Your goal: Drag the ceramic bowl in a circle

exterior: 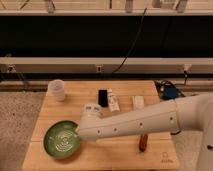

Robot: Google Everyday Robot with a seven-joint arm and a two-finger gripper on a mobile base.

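— Where's the gripper right now?

— Low over the front left part of the bench, at the end of that long white arm reaching in from the right. It's right at the right-hand edge of the ceramic bowl.

— Open or closed?

— Can't tell from here; the wrist sits on top of it and hides the business end. I can't say whether it's touching the rim either.

— And the bowl itself?

— Just to the left of the gripper, flat on the bench near the front left corner, green with pale rings showing inside.

— What else is around?

— Behind the gripper and a little left, well apart from it, a small white cup stands upright. Behind it to the right there's a black item touching a white tube, then a small white packet further right. Off to the gripper's right, on the near side of the arm, lies a reddish-brown stick.
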